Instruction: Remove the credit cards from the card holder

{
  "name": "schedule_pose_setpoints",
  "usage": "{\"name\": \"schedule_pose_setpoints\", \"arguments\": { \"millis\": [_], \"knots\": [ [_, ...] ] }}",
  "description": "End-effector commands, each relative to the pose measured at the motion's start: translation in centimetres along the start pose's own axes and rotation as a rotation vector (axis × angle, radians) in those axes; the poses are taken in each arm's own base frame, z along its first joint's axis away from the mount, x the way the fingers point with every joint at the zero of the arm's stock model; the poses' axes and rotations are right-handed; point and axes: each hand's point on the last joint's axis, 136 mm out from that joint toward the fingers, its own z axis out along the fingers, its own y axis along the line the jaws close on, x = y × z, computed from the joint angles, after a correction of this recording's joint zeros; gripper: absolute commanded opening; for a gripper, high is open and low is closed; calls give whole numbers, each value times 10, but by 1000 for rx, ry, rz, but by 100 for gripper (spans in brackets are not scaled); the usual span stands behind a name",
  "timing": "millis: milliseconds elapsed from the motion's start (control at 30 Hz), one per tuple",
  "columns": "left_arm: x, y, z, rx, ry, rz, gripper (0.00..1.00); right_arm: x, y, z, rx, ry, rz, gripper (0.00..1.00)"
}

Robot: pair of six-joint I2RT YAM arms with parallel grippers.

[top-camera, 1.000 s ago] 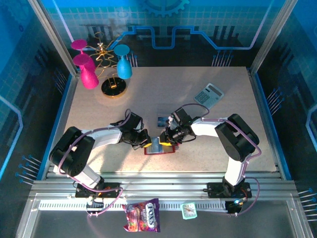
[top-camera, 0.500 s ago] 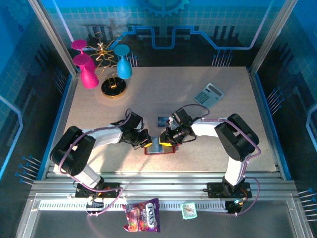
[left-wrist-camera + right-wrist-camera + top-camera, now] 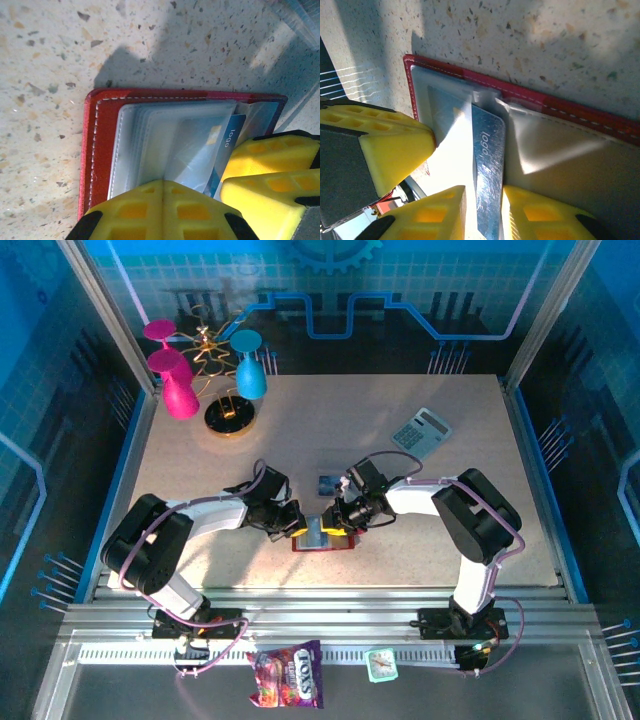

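The red card holder (image 3: 322, 538) lies open on the surface (image 3: 250, 460) near the front edge, between the two arms. The left tool (image 3: 162, 187), closed on nothing, appears to press down on the clear pockets (image 3: 165, 135) (likely so the wallet stays put). The right tool (image 3: 485, 200) has its open fingers on either side of a blue credit card (image 3: 489, 145) that sits partly in its sleeve, apparently ready to draw it out.

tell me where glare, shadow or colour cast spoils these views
top external: blue cast all over, one warm bright patch on the speckled table around the red folding card holder; left wrist: sharp, sheen fogs the holder's clear pockets, dark shadow on the table above it; right wrist: glare whites out the pocket beside the blue plastic credit card, whose print is readable
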Motion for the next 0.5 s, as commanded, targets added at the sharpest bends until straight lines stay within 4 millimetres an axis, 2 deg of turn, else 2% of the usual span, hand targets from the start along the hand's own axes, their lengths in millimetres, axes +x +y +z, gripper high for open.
{"name": "schedule_pose_setpoints", "arguments": {
  "millis": [0,267,467],
  "knots": [
    [8,15,7,-57,28,-8,3,1,0,2,-13,23,22,25],
    [8,17,5,-77,21,1,3,-4,11,-7,-32,-14,1,18],
    [8,18,4,-80,20,4,3,-5,11,-11,-29,-27,-2,14]
  ]
}}
